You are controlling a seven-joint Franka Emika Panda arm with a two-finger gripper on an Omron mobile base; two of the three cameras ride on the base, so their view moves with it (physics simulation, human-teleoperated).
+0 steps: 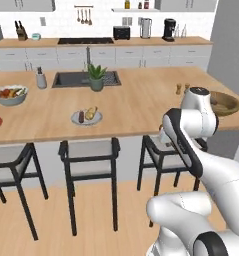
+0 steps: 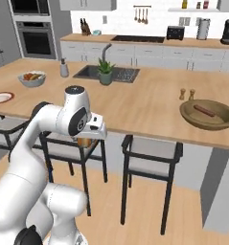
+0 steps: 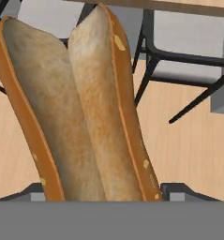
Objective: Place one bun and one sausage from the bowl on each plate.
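1. One split, golden-brown hot-dog bun (image 3: 80, 112) stood between the two small dark finger tips of the gripper (image 3: 101, 190) in the hand view; the fingers were spread wide and grasped the bun on both sides. Behind it were the pale wooden floor (image 3: 193, 150) and black legs of a stool.
2. One small brown piece of the same bun (image 2: 85, 141) showed in the right base view, just under the white hand (image 2: 93, 128), below the edge of the long wooden island counter (image 2: 149, 107) and above a black stool with a grey seat (image 2: 68, 143).
3. One wide, shallow bowl of brown wood (image 2: 210, 115) stood at the right end of the counter in the right base view, with one dark red sausage (image 2: 204, 111) lying in it. In the left base view the bowl (image 1: 226, 103) was partly hidden behind the white arm, and I could not see what it held.
4. One grey plate (image 1: 86, 118) with a bun and a dark sausage on it showed in the left base view, near the middle of the counter.
5. One white plate with a red rim (image 2: 1, 97) lay at the left end of the counter; I could not tell if anything was on it.
6. One white bowl of coloured fruit (image 1: 10, 94), one green plant in a pot (image 1: 96, 77) beside the dark sink (image 1: 83, 79) and two small brown shakers (image 2: 187, 94) near the wooden bowl stood on the counter.
7. Three black stools showed in the left base view.
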